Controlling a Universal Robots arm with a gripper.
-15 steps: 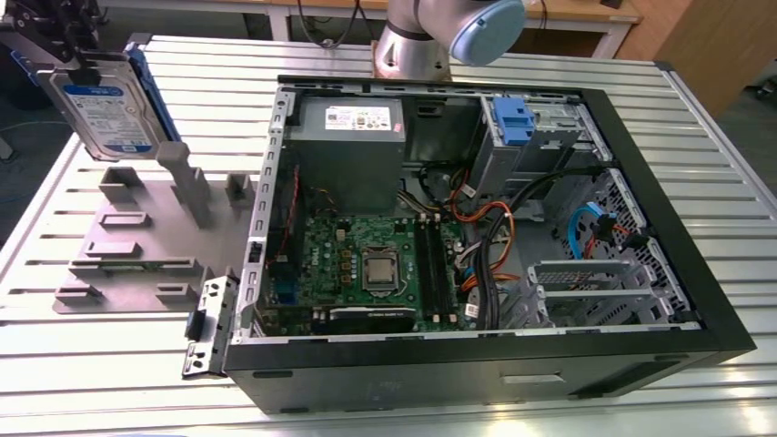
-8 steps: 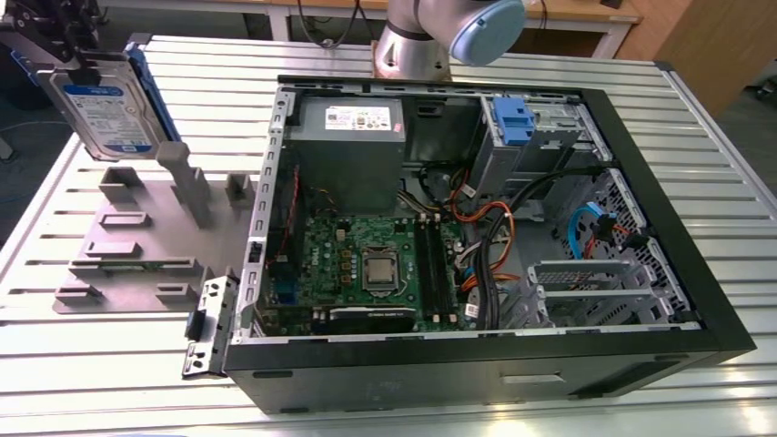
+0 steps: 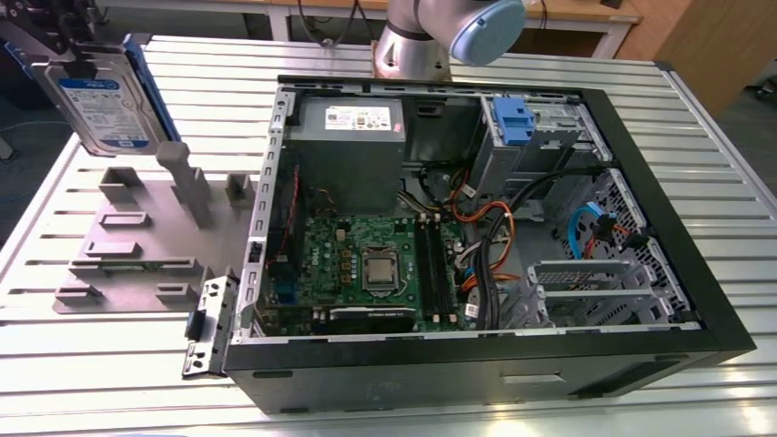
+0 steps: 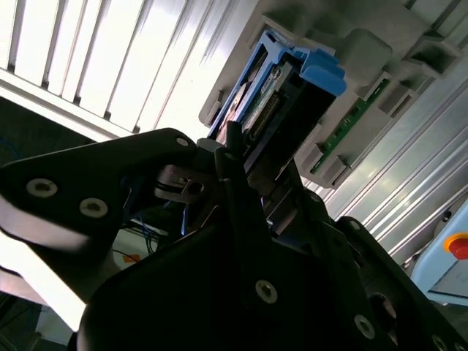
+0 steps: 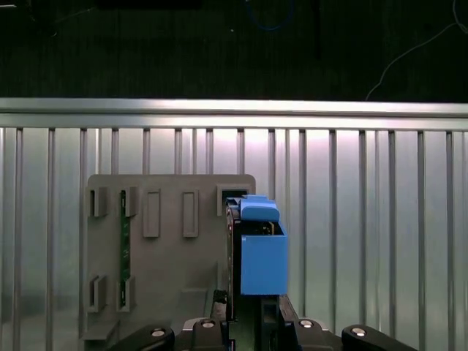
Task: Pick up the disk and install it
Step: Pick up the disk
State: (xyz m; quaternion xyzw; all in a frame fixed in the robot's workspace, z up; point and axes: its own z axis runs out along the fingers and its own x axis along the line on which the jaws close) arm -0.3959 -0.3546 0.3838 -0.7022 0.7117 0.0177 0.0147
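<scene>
The disk [image 3: 107, 98] is a silver-grey drive with a blue-and-white label and a blue carrier frame. It hangs on edge at the exterior view's far left, above the grey fixture plate [image 3: 134, 250]. My gripper [image 3: 55, 50] is shut on its upper part. In the first wrist view the disk [image 5: 257, 252] sticks out from between my fingers [image 5: 219, 303], blue end tab outermost, over the fixture plate [image 5: 168, 248]. In the second wrist view the disk [image 4: 281, 102] is clamped in my gripper [image 4: 248, 172]. The open computer case [image 3: 486, 228] lies to the exterior view's right.
Inside the case are a grey power supply [image 3: 346, 146], a green motherboard [image 3: 364, 264], loose cables [image 3: 486, 218] and a drive bay holding a blue bracket [image 3: 515, 123]. Upright posts [image 3: 182, 177] rise from the fixture plate. The arm's base [image 3: 425, 41] stands behind the case on the slatted metal table [image 3: 97, 364].
</scene>
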